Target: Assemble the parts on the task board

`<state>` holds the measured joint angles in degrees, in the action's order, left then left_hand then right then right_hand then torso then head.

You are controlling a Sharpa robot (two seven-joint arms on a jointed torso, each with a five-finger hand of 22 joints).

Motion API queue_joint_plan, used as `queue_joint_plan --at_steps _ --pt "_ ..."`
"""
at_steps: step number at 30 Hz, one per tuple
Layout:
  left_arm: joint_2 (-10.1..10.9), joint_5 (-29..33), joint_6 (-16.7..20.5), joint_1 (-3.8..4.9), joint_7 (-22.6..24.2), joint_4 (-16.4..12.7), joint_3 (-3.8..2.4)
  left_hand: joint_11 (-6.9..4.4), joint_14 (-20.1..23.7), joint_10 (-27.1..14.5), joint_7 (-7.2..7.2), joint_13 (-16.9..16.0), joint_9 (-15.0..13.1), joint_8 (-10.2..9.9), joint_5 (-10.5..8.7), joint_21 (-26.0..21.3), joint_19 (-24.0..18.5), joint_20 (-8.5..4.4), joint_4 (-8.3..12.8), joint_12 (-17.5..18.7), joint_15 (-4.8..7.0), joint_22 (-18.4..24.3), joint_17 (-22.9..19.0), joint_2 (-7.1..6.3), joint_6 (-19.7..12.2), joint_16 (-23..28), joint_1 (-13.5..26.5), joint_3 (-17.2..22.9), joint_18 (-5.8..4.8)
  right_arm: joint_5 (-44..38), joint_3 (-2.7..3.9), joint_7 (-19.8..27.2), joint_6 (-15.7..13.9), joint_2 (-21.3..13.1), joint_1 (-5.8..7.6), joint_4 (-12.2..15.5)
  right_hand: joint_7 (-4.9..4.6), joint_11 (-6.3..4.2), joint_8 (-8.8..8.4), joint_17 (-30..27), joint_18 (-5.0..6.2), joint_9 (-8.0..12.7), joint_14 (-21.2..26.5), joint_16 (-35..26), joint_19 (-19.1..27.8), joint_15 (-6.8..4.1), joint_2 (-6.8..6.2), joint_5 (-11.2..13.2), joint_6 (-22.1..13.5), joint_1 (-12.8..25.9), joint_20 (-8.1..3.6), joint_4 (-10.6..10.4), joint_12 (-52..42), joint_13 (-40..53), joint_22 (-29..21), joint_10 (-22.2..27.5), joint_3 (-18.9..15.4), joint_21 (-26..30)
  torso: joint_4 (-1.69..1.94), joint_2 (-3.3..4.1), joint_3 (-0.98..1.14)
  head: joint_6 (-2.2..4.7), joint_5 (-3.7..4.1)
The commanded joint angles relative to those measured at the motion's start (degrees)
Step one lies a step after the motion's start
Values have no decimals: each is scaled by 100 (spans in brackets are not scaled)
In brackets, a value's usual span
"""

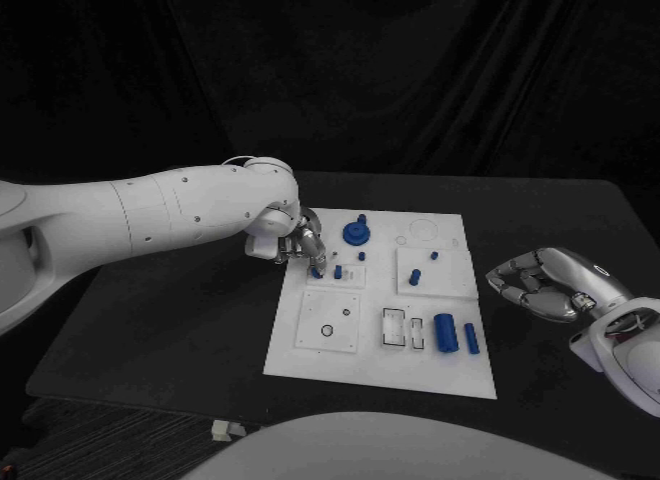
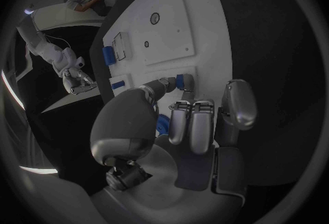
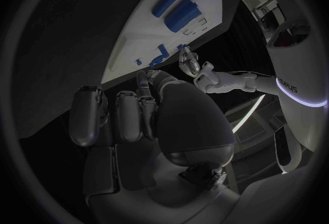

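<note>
Pinching a blue peg [image 1: 317, 270] at the task board [image 1: 381, 375] edge, left hand [image 1: 294, 240]; right hand [image 1: 539, 285] clenched beside it.

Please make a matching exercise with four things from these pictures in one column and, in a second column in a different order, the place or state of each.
Things:
1. silver left hand
2. silver right hand
3. large blue cylinder part
4. round blue part with a knob

Places or states:
A. lying at the white task board's near right
B. fingers curled, over the bare black table
C. at the board's far left, fingertips down
D. standing at the board's far edge

Pairs: 1-C, 2-B, 3-A, 4-D
</note>
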<state>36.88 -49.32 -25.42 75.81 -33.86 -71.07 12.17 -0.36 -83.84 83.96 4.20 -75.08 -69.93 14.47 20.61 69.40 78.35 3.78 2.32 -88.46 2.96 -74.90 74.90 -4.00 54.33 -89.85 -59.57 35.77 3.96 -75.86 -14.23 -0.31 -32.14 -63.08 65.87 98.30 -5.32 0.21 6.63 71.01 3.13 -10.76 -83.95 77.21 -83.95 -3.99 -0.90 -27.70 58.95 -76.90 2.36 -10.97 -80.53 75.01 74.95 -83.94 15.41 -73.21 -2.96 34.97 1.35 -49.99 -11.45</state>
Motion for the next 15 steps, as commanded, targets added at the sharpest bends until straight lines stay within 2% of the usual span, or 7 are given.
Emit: queue_joint_plan --at_steps 1,15 --pt "-18 -3 88 -56 69 16 15 42 -616 452 -6 -1390 2 -25 -34 3 -25 -9 527 18 -39 -900 1510 68 -38 -15 -3 483 62 -14 3 -79 28 7 -19 -7 -12 34 -20 -5 50 -9 -278 -27 7 51 -35 -18 16 -37 38 29 28 209 1018 15 4 30 0 0 2 -1 -1" --pt "-11 -3 196 -109 88 26 15 48 -616 462 2 -1397 0 -35 -31 14 -20 -5 525 6 -43 -903 1510 101 -51 -15 -7 475 60 -14 2 -80 38 5 -49 -23 -12 34 -20 -5 50 -9 -278 -27 7 51 -35 -18 16 -37 38 29 28 209 1018 15 4 30 8 1 2 -1 14"
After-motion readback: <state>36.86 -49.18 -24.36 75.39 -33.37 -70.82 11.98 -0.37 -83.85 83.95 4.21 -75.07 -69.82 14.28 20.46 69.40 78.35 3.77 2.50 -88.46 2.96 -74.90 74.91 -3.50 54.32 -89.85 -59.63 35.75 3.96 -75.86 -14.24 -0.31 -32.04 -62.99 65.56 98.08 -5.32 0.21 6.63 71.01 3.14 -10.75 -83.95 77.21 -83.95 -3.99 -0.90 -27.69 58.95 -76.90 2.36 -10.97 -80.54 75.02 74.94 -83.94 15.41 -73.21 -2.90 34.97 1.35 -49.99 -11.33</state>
